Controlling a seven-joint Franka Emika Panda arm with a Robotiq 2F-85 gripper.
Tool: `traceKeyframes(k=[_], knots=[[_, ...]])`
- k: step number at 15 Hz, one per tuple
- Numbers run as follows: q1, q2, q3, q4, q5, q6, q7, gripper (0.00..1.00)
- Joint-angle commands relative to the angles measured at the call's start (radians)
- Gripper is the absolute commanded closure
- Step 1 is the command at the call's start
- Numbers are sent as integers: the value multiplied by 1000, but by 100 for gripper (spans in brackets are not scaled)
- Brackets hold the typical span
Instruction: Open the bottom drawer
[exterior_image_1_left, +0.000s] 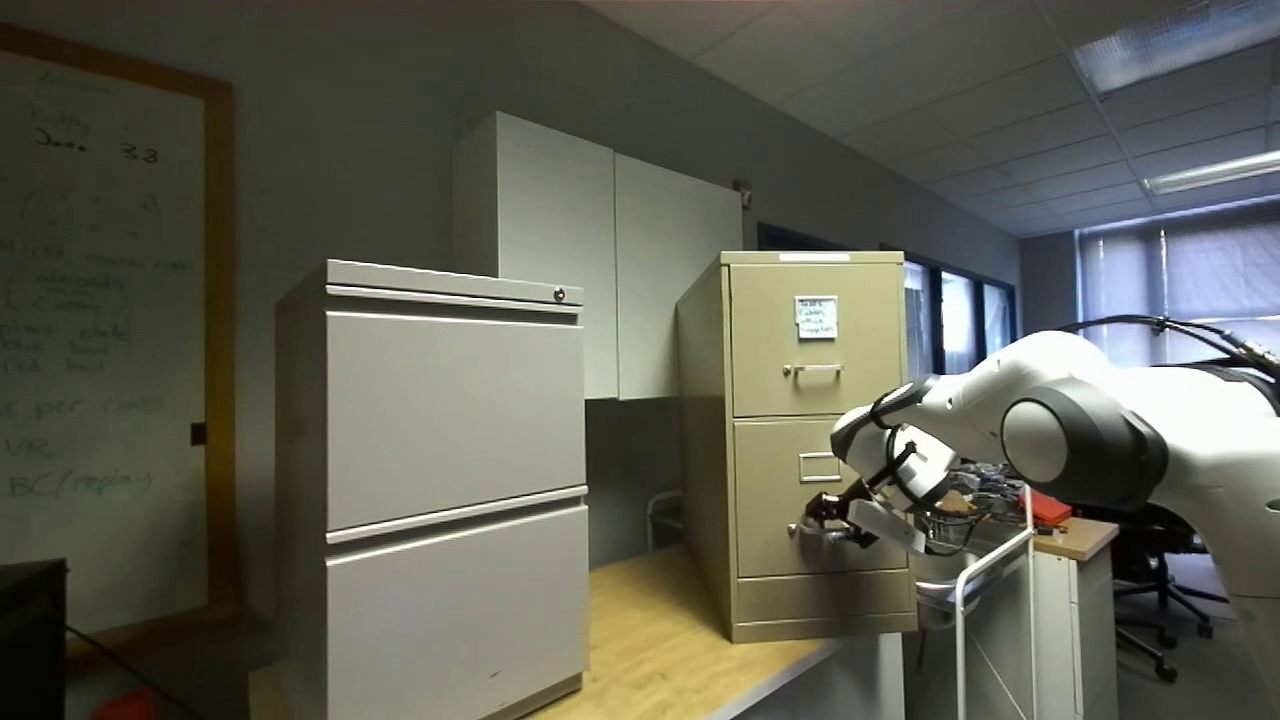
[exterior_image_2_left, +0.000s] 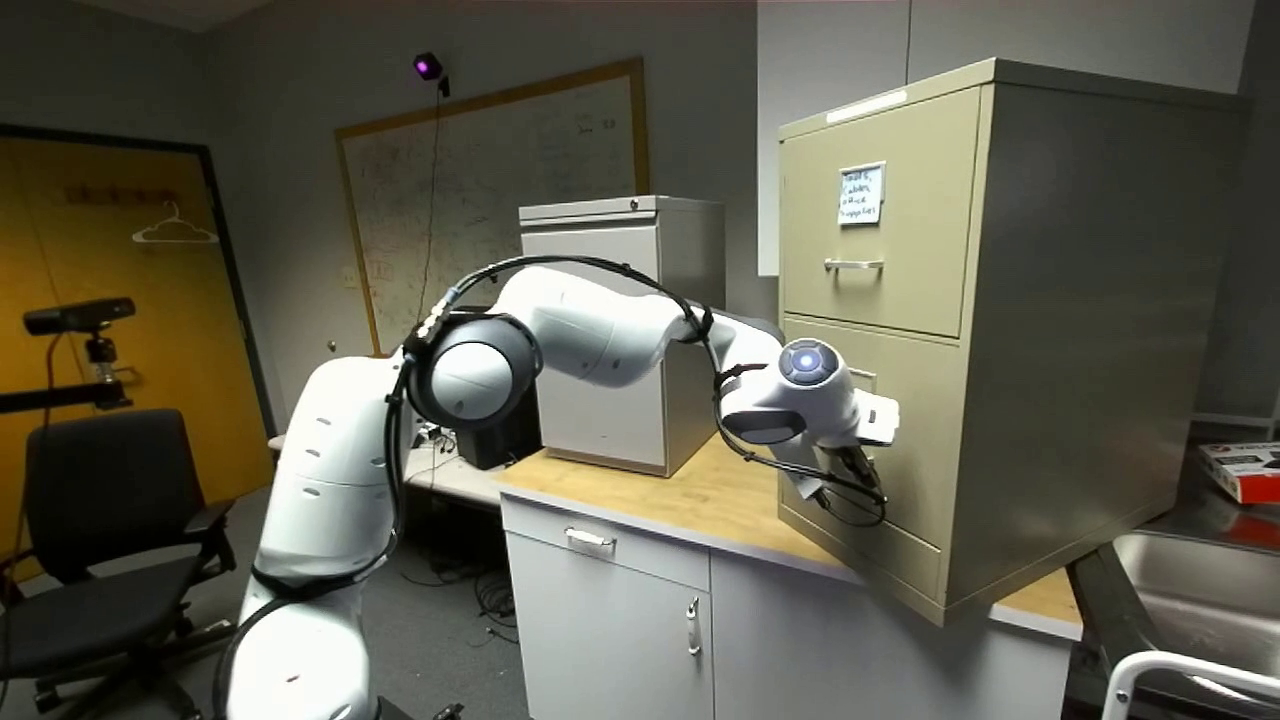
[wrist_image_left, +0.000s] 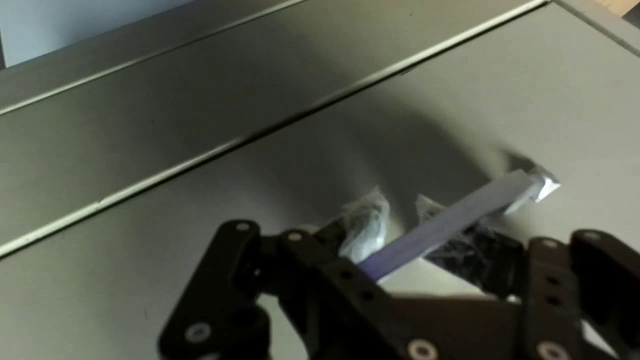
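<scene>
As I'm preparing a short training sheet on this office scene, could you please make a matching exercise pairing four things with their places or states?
Things
1. lower tan metal drawer
2. handwritten white paper label
3. brown-framed whiteboard
4. flat red-and-white box

Places or states
A. on the dark grey wall
B. near the stainless-steel sink
C. on the upper tan metal drawer
D. closed, with the black tool at its metal pull

Pairs: 1-D, 2-C, 3-A, 4-B
</scene>
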Motion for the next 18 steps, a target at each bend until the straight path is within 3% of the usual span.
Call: traceKeyframes(k=[1,4,7,18], knots=[[45,-162,20,-174,-50,-55,-34,92],[45,-149,25,-172,-36,-38,-14,99],[40,-149,35,-189,-18,-17,-16,100],[-22,-135,82,-245,293,5,-303,100]])
